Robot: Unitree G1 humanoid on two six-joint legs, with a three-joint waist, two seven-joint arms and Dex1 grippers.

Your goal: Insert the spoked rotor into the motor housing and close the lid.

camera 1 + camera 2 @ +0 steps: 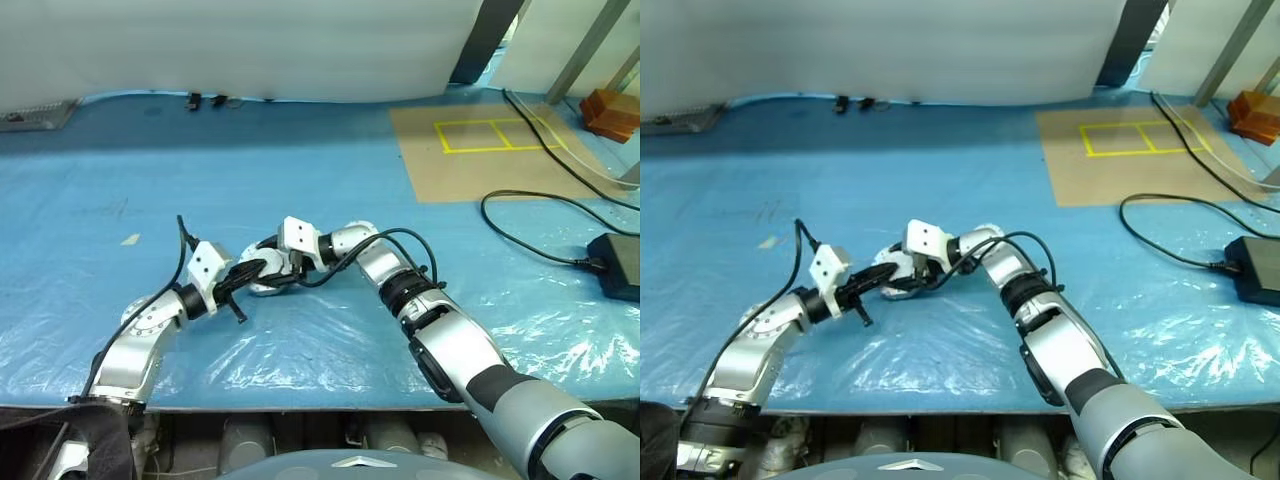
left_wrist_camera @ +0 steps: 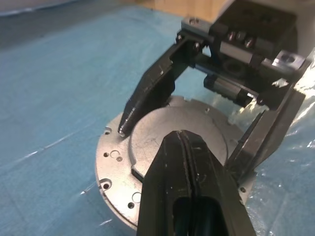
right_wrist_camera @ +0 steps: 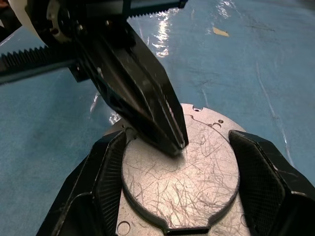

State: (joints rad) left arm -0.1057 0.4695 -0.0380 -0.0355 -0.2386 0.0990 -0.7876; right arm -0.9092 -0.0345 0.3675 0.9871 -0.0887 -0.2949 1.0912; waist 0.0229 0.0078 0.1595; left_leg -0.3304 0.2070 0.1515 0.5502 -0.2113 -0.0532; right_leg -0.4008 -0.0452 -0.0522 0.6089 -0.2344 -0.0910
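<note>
The motor housing (image 3: 197, 187) lies on the blue sheet as a round silvery body (image 1: 266, 288). Its upturned face is a flat scratched plate with a flange of small holes; I cannot tell whether that plate is the lid. The spoked rotor is hidden. My right gripper (image 3: 181, 167) reaches in from the right, one black finger (image 3: 106, 187) on each side of the raised plate, touching its edge. My left gripper (image 2: 184, 137) is shut, and its joined tips rest on the plate's face (image 2: 162, 125), near the middle.
A black power brick (image 1: 616, 264) with a looping cable lies at the right. A brown board with yellow tape squares (image 1: 480, 150) and an orange block (image 1: 612, 112) sit at the back right. White sheeting stands along the back; the table's front edge (image 1: 300, 408) is close below the arms.
</note>
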